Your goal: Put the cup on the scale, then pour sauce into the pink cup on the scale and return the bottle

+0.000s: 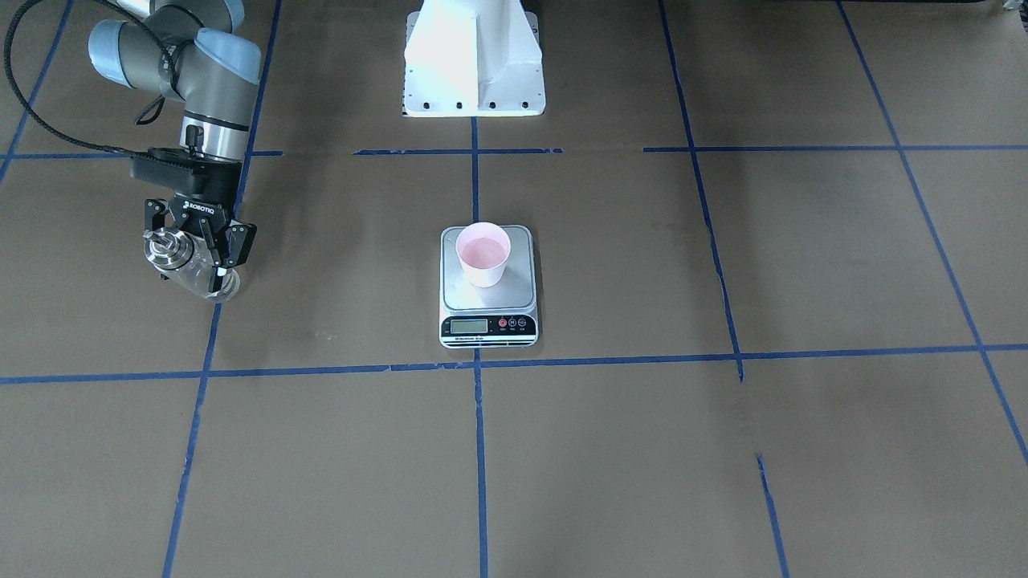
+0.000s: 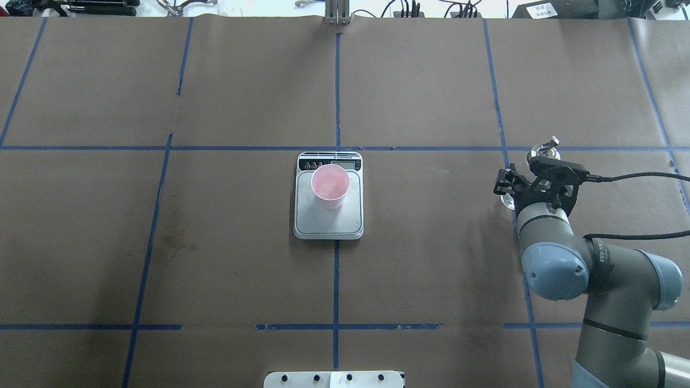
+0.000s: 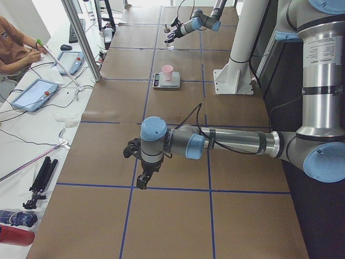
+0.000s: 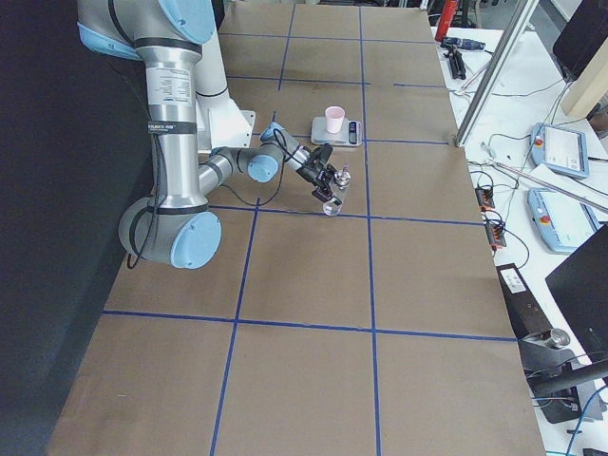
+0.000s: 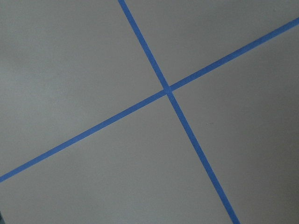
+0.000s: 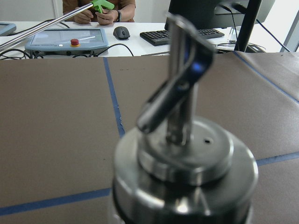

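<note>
The pink cup (image 1: 483, 253) (image 2: 330, 185) stands upright on the silver-grey platform of the scale (image 1: 514, 301) (image 2: 323, 222) at the table's middle. I cannot tell whether there is liquid in it. My right gripper (image 1: 193, 253) (image 2: 517, 186) is shut on the clear glass bottle (image 1: 201, 277) (image 4: 332, 195), far to the robot's right of the scale. The bottle is tipped well over, held up above the table. Its metal collar and spout (image 6: 184, 140) fill the right wrist view. My left gripper (image 3: 143, 178) hangs over bare table; I cannot tell if it is open or shut.
The robot's white pedestal (image 1: 474, 64) (image 2: 334, 379) stands at the table's robot side. Blue tape lines (image 5: 166, 88) divide the brown table. Past the far edge are a metal post (image 3: 81, 38), tablets (image 3: 35, 93) and a seated person (image 3: 16, 40).
</note>
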You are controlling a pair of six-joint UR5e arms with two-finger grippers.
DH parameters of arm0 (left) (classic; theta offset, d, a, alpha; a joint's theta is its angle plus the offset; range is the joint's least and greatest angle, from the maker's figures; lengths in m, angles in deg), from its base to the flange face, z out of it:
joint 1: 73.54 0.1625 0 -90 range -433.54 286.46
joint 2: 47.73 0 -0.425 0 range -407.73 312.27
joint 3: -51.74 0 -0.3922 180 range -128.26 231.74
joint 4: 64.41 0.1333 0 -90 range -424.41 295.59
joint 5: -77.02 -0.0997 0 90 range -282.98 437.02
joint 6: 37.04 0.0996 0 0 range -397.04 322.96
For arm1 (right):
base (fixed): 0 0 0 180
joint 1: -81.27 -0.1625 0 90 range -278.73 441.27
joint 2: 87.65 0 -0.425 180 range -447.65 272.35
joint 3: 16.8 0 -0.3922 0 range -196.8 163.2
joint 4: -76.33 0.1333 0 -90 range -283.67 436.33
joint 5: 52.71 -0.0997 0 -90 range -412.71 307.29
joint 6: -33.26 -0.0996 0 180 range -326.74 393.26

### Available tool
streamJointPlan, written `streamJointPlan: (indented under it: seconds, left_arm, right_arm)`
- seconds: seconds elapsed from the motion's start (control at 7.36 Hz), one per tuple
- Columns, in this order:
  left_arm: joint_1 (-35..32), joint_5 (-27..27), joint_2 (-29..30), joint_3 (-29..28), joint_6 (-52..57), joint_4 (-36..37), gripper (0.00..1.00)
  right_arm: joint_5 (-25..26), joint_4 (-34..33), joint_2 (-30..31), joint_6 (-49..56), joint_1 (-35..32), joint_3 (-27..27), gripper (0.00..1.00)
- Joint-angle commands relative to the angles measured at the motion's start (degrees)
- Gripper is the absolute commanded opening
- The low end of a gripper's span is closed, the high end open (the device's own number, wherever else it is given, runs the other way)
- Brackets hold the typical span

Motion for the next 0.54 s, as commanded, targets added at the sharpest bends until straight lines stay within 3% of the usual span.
streamJointPlan:
  seconds: [0.0,0.41]
  left_arm:
    - [0.0,0.0,0.1,0.0,0.0,0.1,1.00]
    - [0.1,-0.1,0.2,0.0,0.0,0.1,1.00]
  right_arm:
    - [-0.4,0.0,0.1,-0.1,-0.2,0.0,0.00]
    - [-0.6,0.1,0.1,-0.2,0.0,-0.1,0.00]
